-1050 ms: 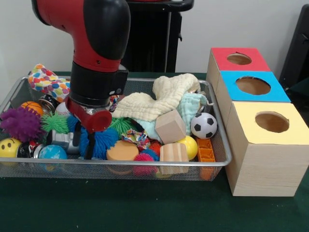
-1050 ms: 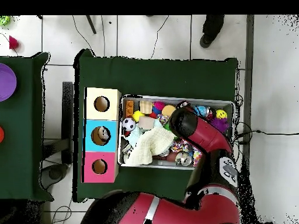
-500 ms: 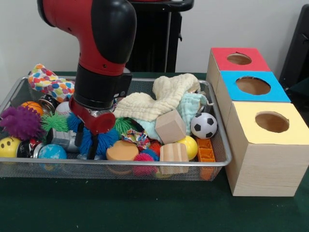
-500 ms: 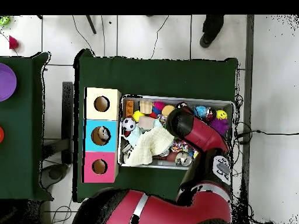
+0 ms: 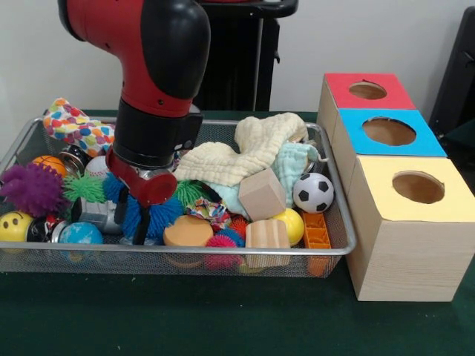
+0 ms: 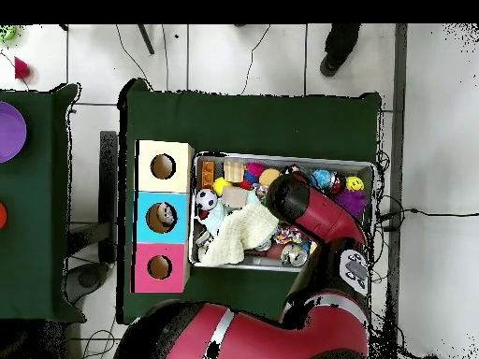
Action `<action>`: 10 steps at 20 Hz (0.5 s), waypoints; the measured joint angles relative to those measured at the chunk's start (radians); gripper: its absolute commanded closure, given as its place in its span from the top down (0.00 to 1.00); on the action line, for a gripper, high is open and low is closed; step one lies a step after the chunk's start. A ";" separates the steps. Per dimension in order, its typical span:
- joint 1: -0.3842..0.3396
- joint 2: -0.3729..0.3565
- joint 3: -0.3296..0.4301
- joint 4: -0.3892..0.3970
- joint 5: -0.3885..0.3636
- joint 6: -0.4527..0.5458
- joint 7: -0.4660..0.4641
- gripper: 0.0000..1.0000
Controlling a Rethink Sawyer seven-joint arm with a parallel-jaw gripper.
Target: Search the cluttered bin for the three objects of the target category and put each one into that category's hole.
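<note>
The nearest risk sits at the front of the wire bin (image 5: 338,251): the gripper (image 5: 132,222) is sunk among the blue spiky ball (image 5: 152,216) and its neighbours, and its two dark prongs stand apart around the blue spikes. I cannot tell whether they have any grip. My guess is that the soft spikes could slip free on lifting, or drag the green spiky ball (image 5: 83,188) and the orange disc (image 5: 188,232) along, since everything is packed touching.

Along the bin's front edge lie a smiley ball (image 5: 13,225), a globe ball (image 5: 79,233), a wooden cylinder (image 5: 266,236) and an orange brick (image 5: 315,231). Behind them sit a purple spiky ball (image 5: 31,189), a wooden cube (image 5: 261,194) and a soccer ball (image 5: 312,192), with cloths (image 5: 237,159) heaped further back.

To the side, on the desk (image 5: 223,319), stand the yellow box (image 5: 412,222), then the blue box (image 5: 390,133), then the red box (image 5: 367,90), each with a round hole on top.
</note>
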 measured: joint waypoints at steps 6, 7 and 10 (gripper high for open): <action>0.020 0.025 -0.053 -0.010 -0.001 0.066 0.000 1.00; 0.025 0.030 -0.067 -0.013 -0.001 0.089 0.000 1.00; 0.047 0.045 -0.111 -0.036 -0.002 0.174 0.000 1.00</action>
